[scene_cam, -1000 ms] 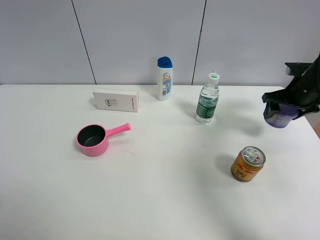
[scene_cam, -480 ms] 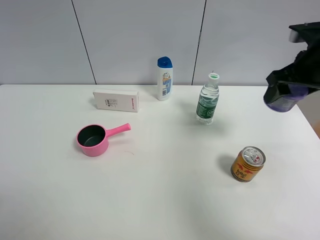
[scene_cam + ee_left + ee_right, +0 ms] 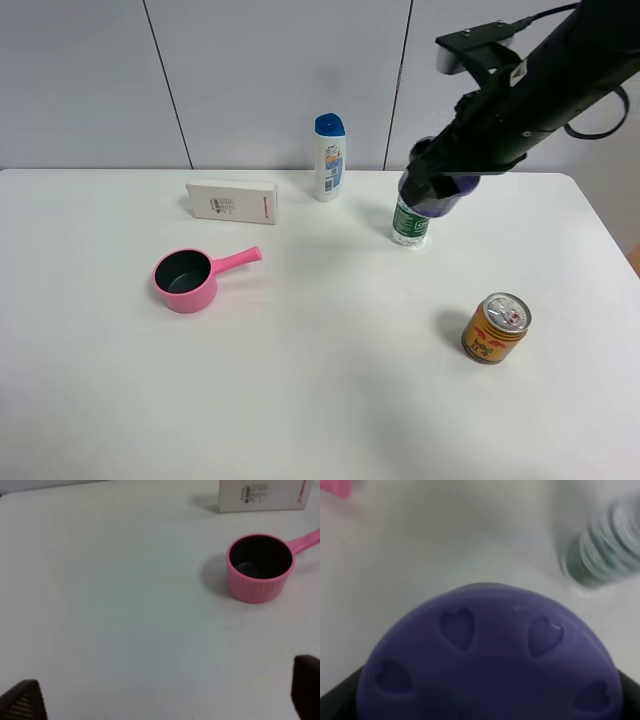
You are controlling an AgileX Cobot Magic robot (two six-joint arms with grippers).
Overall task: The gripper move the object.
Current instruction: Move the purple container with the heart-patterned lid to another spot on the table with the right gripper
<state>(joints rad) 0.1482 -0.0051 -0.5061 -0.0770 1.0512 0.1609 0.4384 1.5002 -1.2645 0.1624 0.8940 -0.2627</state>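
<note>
The right arm (image 3: 545,75) comes in from the far right corner and slants down over the table (image 3: 320,400), dark and cabled. The right gripper (image 3: 436,180) at its end hangs in the air, pinching the object (image 3: 440,201), a small squat purple container, clear of the tabletop. From the right wrist camera the object (image 3: 490,655) fills the view, its lilac top pressed with small heart shapes, with a black finger showing at either side.

Directly beyond and below the right gripper stands a water bottle (image 3: 409,223). Its upper half is hidden behind the gripper and the held object, and whether they touch it cannot be told. Well apart from the gripper, toward the near edge, an orange-gold drink can (image 3: 496,327) stands upright. Off to the gripper's other side, along the back wall, stand a shampoo bottle (image 3: 329,157) with a blue cap and then a white box (image 3: 233,200) on its long narrow side. Nearer the front from the box sits a pink saucepan (image 3: 186,280).

The left gripper (image 3: 162,692) is spread wide, its fingertips (image 3: 22,702) at the edges of its wrist view with nothing between them. The saucepan lies ahead of it, the box beyond that.
</note>
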